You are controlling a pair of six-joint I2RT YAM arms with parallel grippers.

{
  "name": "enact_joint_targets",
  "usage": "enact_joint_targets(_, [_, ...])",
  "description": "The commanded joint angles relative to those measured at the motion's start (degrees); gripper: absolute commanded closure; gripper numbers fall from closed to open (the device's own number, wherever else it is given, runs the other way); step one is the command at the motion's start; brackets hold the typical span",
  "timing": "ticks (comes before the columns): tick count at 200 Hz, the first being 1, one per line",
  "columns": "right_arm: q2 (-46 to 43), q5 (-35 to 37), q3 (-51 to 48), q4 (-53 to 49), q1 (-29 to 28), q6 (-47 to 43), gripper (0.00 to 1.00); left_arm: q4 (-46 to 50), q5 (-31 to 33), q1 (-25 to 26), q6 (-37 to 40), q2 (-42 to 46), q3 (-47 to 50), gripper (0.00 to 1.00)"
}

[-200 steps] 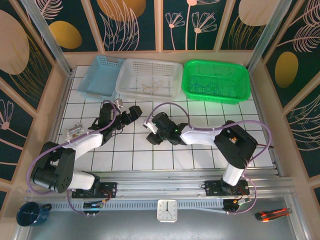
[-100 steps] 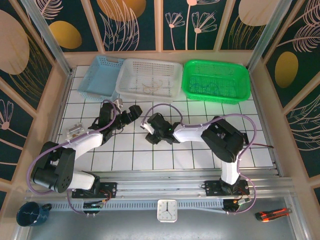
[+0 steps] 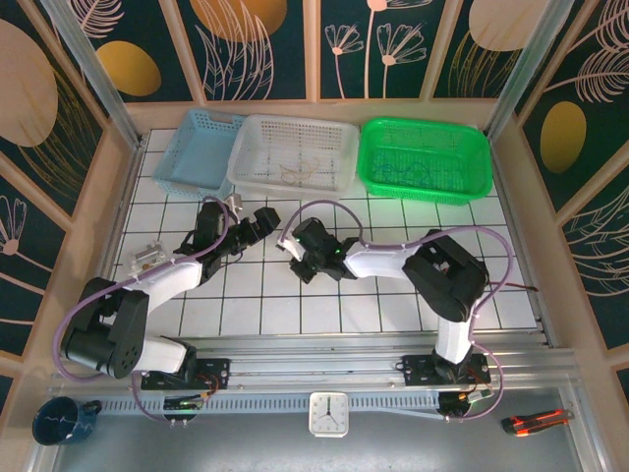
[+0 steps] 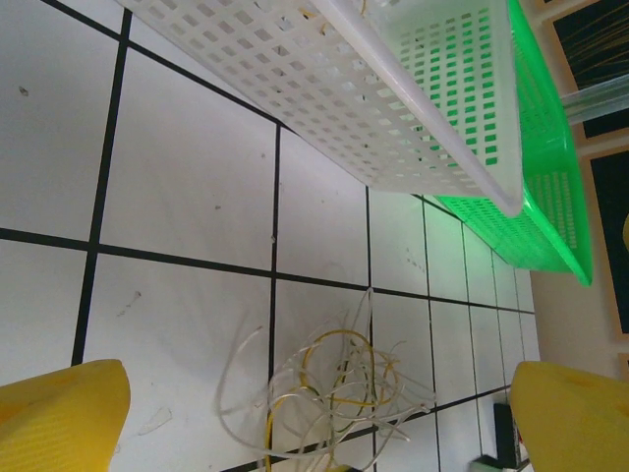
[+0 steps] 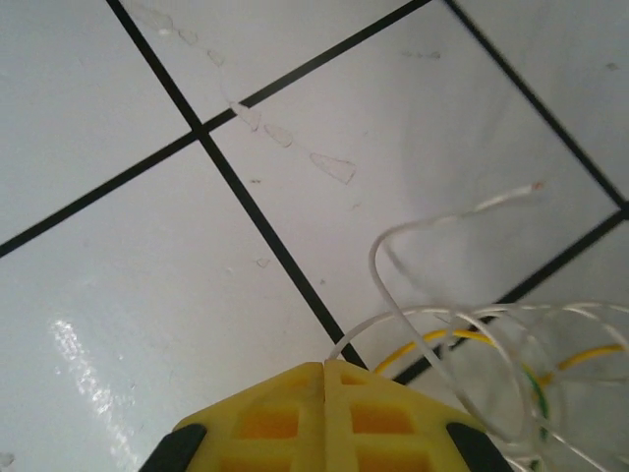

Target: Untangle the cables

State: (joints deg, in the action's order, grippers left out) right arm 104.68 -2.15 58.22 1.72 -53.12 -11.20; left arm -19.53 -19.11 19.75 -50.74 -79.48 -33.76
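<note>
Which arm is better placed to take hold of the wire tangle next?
Probably left: the left gripper is open, aimed at the wire tangle on the tile; the right gripper is shut at the tangle's edge.

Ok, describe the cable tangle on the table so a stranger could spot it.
Find the white tiled table with three baskets along its far edge. In front of the white middle basket lies the tangle: loose whitish and yellow loops on bare tile, unlike the wires lying inside the baskets.
</note>
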Motion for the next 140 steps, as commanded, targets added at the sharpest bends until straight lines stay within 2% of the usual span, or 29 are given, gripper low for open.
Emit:
enact_joint_targets(1, [-5.35, -3.47, -1.74, 2.53, 1.32, 2.83, 1.0, -1.58, -1.49, -0.34, -0.7, -0.73, -0.74, 0.01])
enact_joint_targets(84, [-11.65, -11.38, -6.7, 7.65, 5.48, 8.04, 1.0, -10.36, -6.8, 0.28, -6.08, -4.38, 0.25, 0.01])
enact_joint_targets(140, [-13.62, -14.01, -9.04, 11.09, 6.24, 11.09, 1.0, -18.57, -6.99, 4.56, -10.92, -9.46, 0.55, 0.13])
